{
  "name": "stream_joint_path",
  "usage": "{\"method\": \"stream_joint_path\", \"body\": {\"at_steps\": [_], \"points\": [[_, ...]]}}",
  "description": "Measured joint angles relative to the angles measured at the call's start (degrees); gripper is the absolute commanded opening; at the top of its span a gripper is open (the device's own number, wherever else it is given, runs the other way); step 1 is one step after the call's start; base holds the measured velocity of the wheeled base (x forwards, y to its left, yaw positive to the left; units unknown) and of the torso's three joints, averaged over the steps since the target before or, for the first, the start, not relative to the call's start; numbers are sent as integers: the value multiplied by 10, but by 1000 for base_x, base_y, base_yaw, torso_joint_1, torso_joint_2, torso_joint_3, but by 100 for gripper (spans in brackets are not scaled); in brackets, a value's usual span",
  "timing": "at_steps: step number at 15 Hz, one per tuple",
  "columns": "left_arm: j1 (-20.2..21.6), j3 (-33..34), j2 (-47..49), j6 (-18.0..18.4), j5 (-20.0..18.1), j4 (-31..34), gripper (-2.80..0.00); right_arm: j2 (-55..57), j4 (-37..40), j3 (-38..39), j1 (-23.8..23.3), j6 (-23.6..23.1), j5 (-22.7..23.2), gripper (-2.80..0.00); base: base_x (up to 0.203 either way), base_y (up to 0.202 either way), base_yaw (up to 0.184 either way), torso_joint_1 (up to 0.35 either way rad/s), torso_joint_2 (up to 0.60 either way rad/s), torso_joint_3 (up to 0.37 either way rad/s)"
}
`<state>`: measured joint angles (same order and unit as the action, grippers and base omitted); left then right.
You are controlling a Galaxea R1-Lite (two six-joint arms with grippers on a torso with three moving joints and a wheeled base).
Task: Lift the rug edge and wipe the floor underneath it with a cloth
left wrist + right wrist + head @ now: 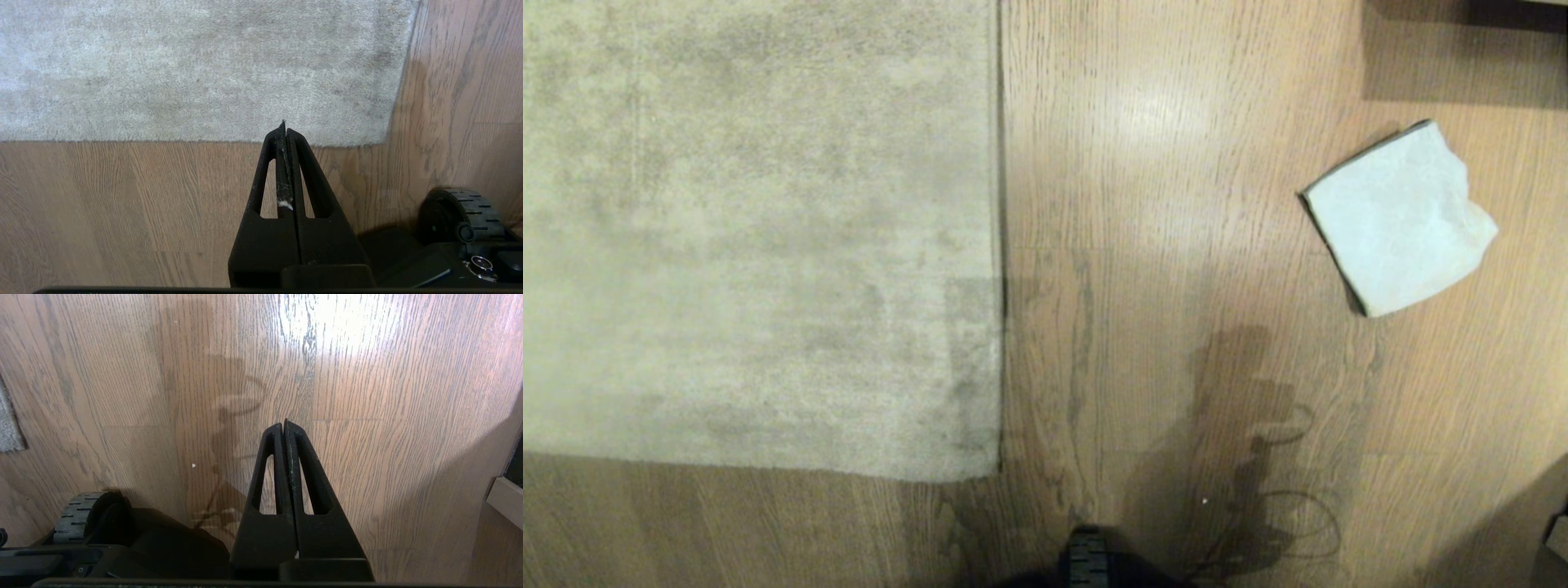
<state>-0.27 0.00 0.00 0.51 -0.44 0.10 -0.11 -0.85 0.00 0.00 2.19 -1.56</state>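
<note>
A mottled grey-beige rug (752,229) lies flat on the left, its straight rug edge (1000,245) running toward a near corner (996,472). The oak-grain floor (1160,245) fills the rest. The pale blue-white cloth (1401,216) lies folded on the floor at the right. Neither arm shows in the head view. My left gripper (284,126) hangs shut and empty above the floor just short of the rug's near border (204,141), with a speck of white lint between its fingers. My right gripper (283,424) hangs shut and empty over bare floor (367,416).
My base's front wheel (1088,559) pokes in at the near edge; it also shows as a wheel (466,212) by the left gripper and a wheel (75,516) by the right. Dark furniture (1470,41) stands at the far right; a pale ledge (504,500) sits close on my right.
</note>
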Motion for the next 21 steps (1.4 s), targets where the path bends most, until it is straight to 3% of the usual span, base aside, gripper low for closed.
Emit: {"method": "stream_joint_path", "body": {"at_steps": [5,17,21], "points": [[0,0,0,28,-6,0,-280,0,0,0,0,0,0,-280,0,0,0,4,1,110],[0,0,0,26,-3,0,-280,0,0,0,0,0,0,-280,0,0,0,0,1,202],[0,0,0,43,-7,0,-280,0,0,0,0,0,0,-280,0,0,0,2,4,204]]}}
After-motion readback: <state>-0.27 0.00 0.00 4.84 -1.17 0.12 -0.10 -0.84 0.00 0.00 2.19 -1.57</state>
